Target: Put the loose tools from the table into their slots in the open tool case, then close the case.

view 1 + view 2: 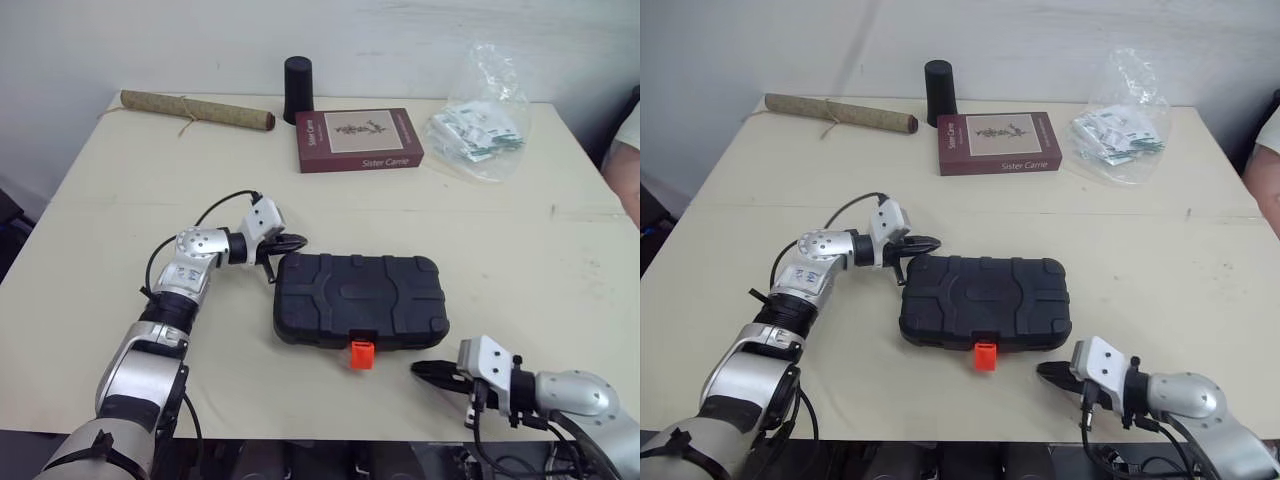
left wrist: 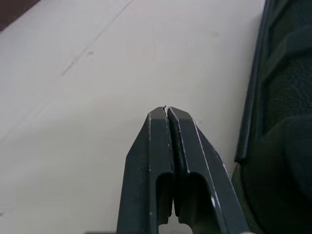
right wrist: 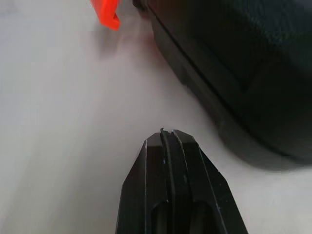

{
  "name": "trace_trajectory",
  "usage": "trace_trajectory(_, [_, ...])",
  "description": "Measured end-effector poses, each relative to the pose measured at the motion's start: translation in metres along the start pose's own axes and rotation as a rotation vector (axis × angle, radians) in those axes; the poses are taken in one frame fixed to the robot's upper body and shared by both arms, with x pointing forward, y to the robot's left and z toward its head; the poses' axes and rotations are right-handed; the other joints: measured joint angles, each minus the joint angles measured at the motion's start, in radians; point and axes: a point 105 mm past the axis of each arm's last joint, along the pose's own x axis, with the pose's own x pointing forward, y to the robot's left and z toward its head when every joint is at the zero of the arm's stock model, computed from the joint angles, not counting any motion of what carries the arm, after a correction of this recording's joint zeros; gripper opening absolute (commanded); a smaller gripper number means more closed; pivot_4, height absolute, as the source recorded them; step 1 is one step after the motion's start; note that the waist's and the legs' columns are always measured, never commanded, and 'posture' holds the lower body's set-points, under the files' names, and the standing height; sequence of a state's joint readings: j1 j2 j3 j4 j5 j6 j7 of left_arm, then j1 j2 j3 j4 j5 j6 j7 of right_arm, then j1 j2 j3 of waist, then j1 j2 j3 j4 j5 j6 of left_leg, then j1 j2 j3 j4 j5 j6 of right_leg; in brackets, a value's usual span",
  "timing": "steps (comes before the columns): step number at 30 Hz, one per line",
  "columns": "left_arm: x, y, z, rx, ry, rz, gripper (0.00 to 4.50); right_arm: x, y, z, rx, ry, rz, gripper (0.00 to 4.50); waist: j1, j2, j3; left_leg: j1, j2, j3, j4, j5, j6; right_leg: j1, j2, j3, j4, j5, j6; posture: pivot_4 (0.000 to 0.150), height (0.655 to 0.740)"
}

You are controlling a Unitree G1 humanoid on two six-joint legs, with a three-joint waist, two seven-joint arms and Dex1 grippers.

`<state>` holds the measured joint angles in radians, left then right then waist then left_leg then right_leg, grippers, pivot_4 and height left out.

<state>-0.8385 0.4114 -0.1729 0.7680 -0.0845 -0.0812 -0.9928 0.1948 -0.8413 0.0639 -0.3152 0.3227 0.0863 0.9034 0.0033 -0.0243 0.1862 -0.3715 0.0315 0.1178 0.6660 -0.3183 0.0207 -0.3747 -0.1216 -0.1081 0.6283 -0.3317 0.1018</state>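
The black tool case point(image 1: 358, 299) lies closed in the middle of the table, with its orange latch point(image 1: 361, 353) sticking out from the front edge. My left gripper point(image 1: 290, 243) is shut and empty, its tip just off the case's far left corner. In the left wrist view its fingers point(image 2: 168, 141) are pressed together beside the case wall point(image 2: 273, 122). My right gripper point(image 1: 428, 369) is shut and empty near the table's front edge, right of the latch point(image 3: 108, 13) and just in front of the case point(image 3: 234, 73).
At the back of the table stand a black cylinder point(image 1: 298, 89), a rolled mat point(image 1: 196, 110), a dark red book point(image 1: 358, 140) and a clear plastic bag point(image 1: 478, 128) of small packets. A person's arm point(image 1: 625, 165) shows at the right edge.
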Motion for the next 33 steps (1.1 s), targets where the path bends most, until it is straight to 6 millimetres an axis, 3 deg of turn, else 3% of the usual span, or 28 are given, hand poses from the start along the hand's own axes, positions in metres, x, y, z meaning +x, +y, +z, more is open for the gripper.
trace_trajectory(7, [-0.014, -0.024, -0.019, -0.018, 0.024, -0.082, 0.03, 0.009, -0.025, 0.005, -0.086, -0.004, -0.039, 0.0, -0.017, -0.001, 0.0, 0.001, 0.0, 0.0, 0.0, 0.0, 0.0, 0.0, -0.008, 0.001, 0.002, 0.0, 0.0, 0.15, 0.74])
trace_trajectory(11, [-0.034, -0.054, -0.026, -0.055, -0.001, -0.099, 0.03, 0.013, -0.079, 0.009, -0.111, -0.012, -0.202, 0.0, -0.03, -0.001, 0.0, 0.001, -0.001, -0.001, 0.001, 0.0, 0.001, 0.001, -0.011, 0.002, 0.002, 0.0, 0.0, 0.15, 0.74])
trace_trajectory(14, [-0.037, -0.069, -0.025, -0.081, -0.013, -0.081, 0.03, 0.01, -0.102, 0.008, -0.135, 0.013, -0.268, 0.0, -0.021, 0.0, 0.0, -0.001, -0.001, -0.005, 0.001, 0.0, 0.001, 0.002, -0.011, 0.004, 0.001, 0.0, 0.0, 0.15, 0.74])
trace_trajectory(16, [-0.041, -0.073, -0.024, -0.101, -0.024, -0.03, 0.03, 0.012, -0.115, 0.007, -0.118, 0.014, -0.299, 0.0, -0.018, 0.0, 0.0, -0.001, -0.001, -0.005, 0.001, 0.0, 0.0, 0.002, -0.011, 0.004, 0.001, 0.0, 0.0, 0.15, 0.74])
trace_trajectory(18, [-0.043, -0.067, -0.02, -0.114, -0.048, 0.05, 0.03, 0.009, -0.132, 0.006, -0.099, 0.027, -0.364, 0.0, -0.014, 0.0, 0.0, -0.001, -0.002, -0.005, 0.002, 0.001, 0.001, 0.003, -0.012, 0.004, 0.001, 0.0, 0.0, 0.15, 0.74])
trace_trajectory(21, [-0.054, -0.055, -0.015, -0.117, -0.067, 0.158, 0.03, 0.002, -0.142, 0.002, -0.082, 0.036, -0.42, 0.0, -0.006, 0.0, 0.0, -0.001, -0.002, -0.006, 0.001, 0.001, 0.001, 0.003, -0.012, 0.004, 0.0, 0.0, 0.0, 0.15, 0.74])
trace_trajectory(23, [-0.066, -0.045, -0.004, -0.139, -0.132, 0.221, 0.03, -0.007, -0.141, -0.002, -0.067, 0.033, -0.451, 0.0, 0.001, 0.0, 0.0, -0.004, -0.002, -0.008, 0.0, 0.001, 0.001, 0.003, -0.012, 0.001, 0.0, 0.0, 0.0, 0.15, 0.74])
trace_trajectory(26, [-0.072, -0.039, 0.04, -0.089, -0.27, 0.171, 0.03, -0.024, -0.119, -0.004, 0.003, -0.042, -0.476, 0.0, 0.019, 0.001, 0.0, -0.007, -0.002, -0.009, 0.001, 0.001, 0.001, 0.002, -0.011, 0.0, 0.0, 0.0, 0.001, 0.15, 0.74])
trace_trajectory(28, [-0.061, -0.045, 0.068, -0.008, -0.303, 0.068, 0.03, -0.027, -0.098, 0.016, 0.02, -0.14, -0.442, 0.0, 0.023, 0.003, 0.001, -0.007, -0.003, -0.009, 0.001, 0.001, 0.001, 0.002, -0.009, -0.001, 0.0, 0.001, 0.002, 0.15, 0.74])
trace_trajectory(33, [-0.024, -0.066, 0.09, 0.034, -0.337, -0.115, 0.03, -0.032, -0.069, 0.046, 0.08, -0.244, -0.388, 0.0, 0.018, 0.004, 0.0, -0.004, -0.004, -0.007, 0.001, 0.001, 0.002, 0.003, -0.008, -0.001, -0.001, 0.002, 0.003, 0.15, 0.74])
